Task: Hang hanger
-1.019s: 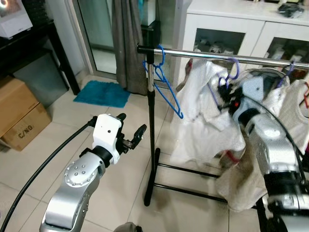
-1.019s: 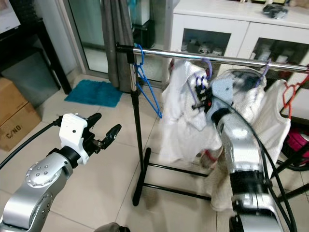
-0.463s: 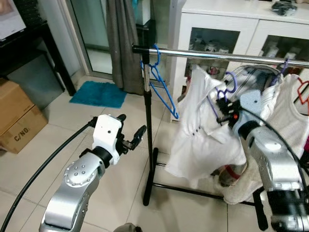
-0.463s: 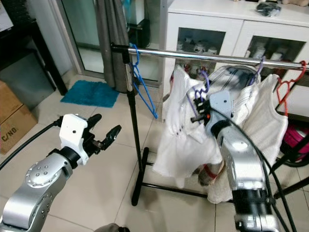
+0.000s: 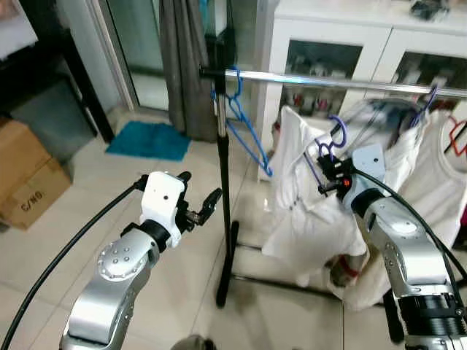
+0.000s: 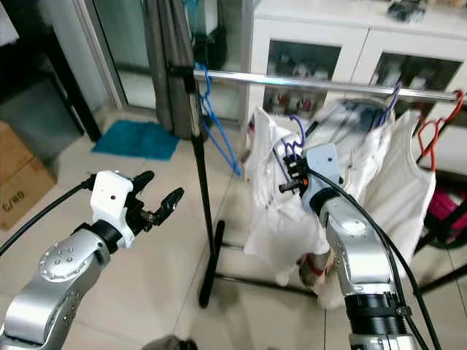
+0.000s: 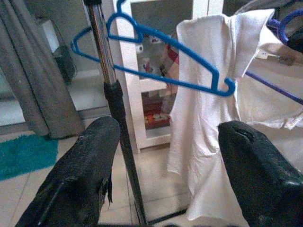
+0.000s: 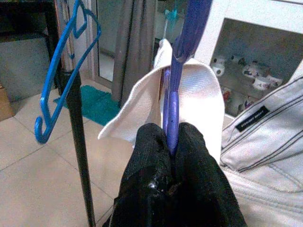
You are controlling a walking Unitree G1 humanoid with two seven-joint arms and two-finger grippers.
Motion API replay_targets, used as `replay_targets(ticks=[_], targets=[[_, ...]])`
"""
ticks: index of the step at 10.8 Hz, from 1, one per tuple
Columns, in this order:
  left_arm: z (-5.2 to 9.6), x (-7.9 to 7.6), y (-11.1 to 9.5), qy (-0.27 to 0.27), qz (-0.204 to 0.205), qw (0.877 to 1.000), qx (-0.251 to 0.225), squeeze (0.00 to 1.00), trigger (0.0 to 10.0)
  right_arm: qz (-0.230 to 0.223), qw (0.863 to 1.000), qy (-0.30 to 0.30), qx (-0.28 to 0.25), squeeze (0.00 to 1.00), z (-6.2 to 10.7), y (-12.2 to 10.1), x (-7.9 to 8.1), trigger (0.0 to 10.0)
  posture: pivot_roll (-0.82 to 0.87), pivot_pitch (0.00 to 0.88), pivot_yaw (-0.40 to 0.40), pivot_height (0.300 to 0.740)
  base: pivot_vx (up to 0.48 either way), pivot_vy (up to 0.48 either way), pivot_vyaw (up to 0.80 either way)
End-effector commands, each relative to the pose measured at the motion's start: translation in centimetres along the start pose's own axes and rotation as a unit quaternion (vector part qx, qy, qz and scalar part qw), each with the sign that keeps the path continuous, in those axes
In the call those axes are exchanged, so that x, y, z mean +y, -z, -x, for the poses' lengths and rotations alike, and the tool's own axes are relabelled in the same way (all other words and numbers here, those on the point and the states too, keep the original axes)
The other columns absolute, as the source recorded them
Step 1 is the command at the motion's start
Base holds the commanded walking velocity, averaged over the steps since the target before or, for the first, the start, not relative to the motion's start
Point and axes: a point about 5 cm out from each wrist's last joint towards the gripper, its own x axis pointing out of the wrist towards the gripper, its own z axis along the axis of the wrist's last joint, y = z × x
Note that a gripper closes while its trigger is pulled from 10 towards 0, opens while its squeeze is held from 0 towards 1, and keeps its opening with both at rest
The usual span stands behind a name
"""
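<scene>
Nearest, we see the left gripper (image 5: 198, 203), fingers apart, holding nothing. The right gripper (image 8: 171, 156) has its fingers clamped on the purple hanger (image 8: 182, 52) carrying a white shirt (image 5: 310, 219), below the rail (image 5: 328, 82). A cardboard box (image 5: 29, 186) bears the print 'C/NO'.

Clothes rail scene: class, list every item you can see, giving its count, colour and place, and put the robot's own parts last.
Rail: one, silver on a black stand, centre.
Empty hanger: one, blue, on the rail's left end.
Purple hangers: two, one carrying a white shirt, below the rail, the other on the rail.
Red hanger: one, far right.
Curtain: one, grey, behind the stand.
Mat: one, teal, on the floor.
Boxes: two, brown, left.
Cabinet: one, white, behind.
Left gripper: fingers open, idle.
Right gripper: fingers shut on the lower purple hanger.
</scene>
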Motion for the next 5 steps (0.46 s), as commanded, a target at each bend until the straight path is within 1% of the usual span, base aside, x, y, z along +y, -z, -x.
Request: replay_targets(ticks=[1, 2, 5], targets=[[-0.06, 0.13, 0.14, -0.001, -0.006, 1.0, 0.007, 0.16, 10.0, 0.004, 1.0, -0.002, -0.007, 0.0, 0.04, -0.45, 0.42, 0.0, -0.1, 0.0, 0.048, 0.74, -0.274, 0.0, 0.0], [-0.04, 0.17, 0.16, -0.003, -0.005, 1.0, 0.007, 0.15, 10.0, 0.003, 1.0, -0.006, -0.005, 0.0, 0.06, -0.33, 0.72, 0.0, -0.1, 0.0, 0.048, 0.74, -0.27, 0.0, 0.0], [-0.18, 0.19, 0.21, -0.003, -0.006, 1.0, 0.007, 0.16, 10.0, 0.003, 1.0, -0.009, -0.002, 0.0, 0.1, -0.31, 0.89, 0.0, -0.1, 0.0, 0.041, 0.74, -0.27, 0.0, 0.0]])
